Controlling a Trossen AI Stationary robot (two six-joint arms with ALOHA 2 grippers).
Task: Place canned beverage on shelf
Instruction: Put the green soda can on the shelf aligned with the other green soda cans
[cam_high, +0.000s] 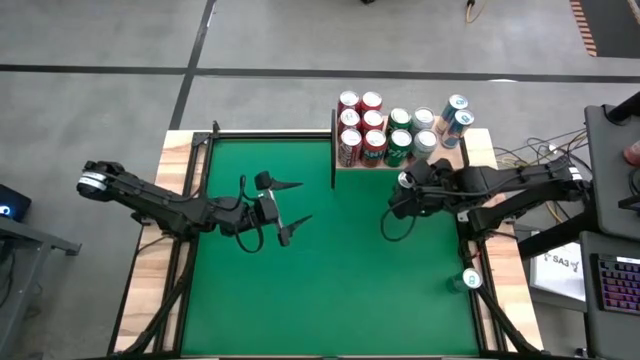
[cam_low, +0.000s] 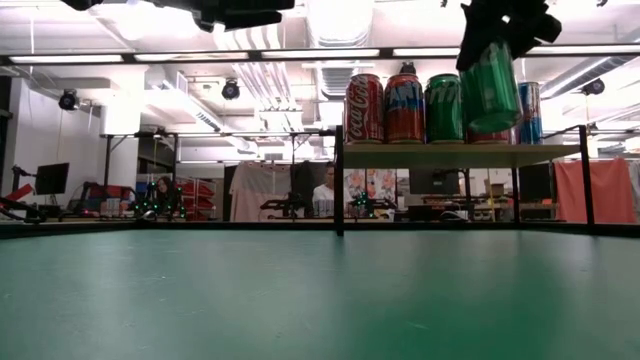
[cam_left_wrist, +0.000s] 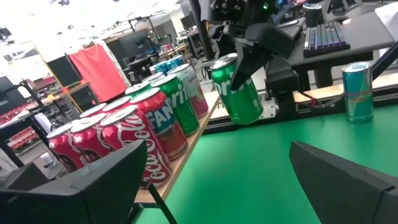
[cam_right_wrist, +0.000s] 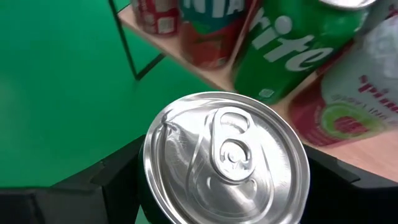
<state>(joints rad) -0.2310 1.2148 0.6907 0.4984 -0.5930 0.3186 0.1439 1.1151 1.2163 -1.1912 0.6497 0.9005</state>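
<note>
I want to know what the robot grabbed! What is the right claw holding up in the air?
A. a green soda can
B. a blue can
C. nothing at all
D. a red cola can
A. The right claw is shut around a green soda can, lifted off the table beside the shelf of cans.

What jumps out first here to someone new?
A green Sprite can held in the air by the right claw, just in front of the small light-wood shelf. That shelf already carries a crowd of red, green and blue cans. The left claw waits open over the green felt.
</note>
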